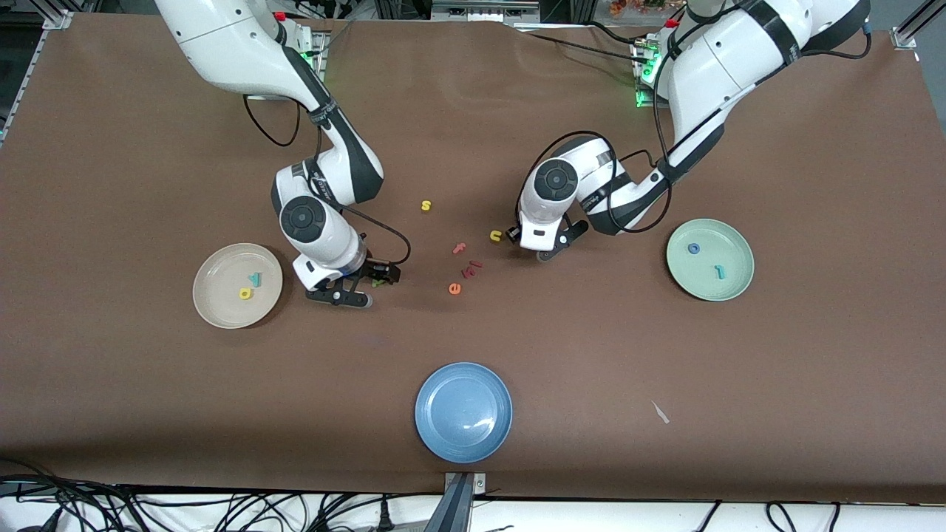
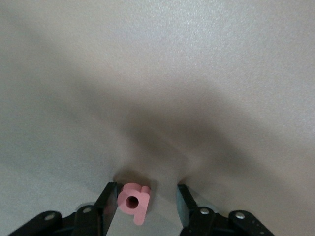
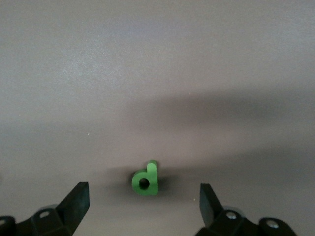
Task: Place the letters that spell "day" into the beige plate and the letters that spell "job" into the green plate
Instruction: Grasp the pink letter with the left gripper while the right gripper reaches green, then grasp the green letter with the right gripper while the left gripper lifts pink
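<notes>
We see two glossy white arms with dark grey joint bands and round black caps on their wrist housings. Black cables loop loosely along each forearm. The left gripper (image 2: 145, 209) and the right gripper (image 3: 143, 204) both end in flat black fingers (image 3: 74, 202) bolted to black blocks with small silver screws.

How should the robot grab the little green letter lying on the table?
The green letter lies flat, so come straight down from above and pinch its straight stem and round side. The right gripper is already over it, fingers wide on either side.
</notes>
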